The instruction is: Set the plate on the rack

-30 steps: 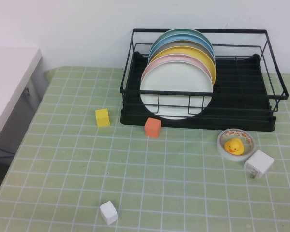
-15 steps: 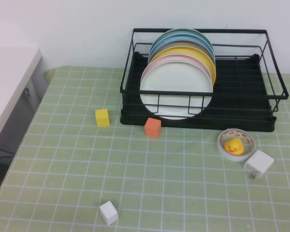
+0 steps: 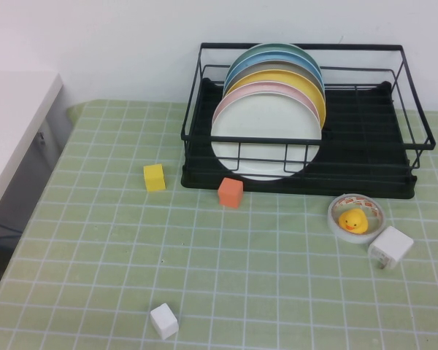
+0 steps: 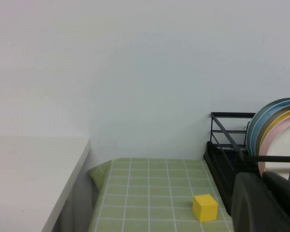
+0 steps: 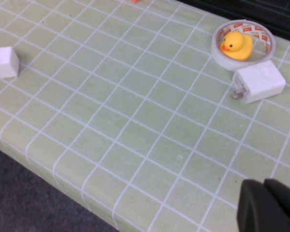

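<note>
The pale mint-white plate stands upright at the front of a row of plates in the black wire rack. Behind it stand pink, yellow, grey, blue and green plates. The plate's edge also shows in the left wrist view, inside the rack. Neither arm shows in the high view. My left gripper is shut and empty, raised above the table's left side and facing the rack's left end. My right gripper is shut and empty, above the table's near edge.
A yellow cube lies to the left of the rack and an orange cube lies in front of it. A white cube lies near the front edge. A tape roll holding a rubber duck and a white charger lie at the right.
</note>
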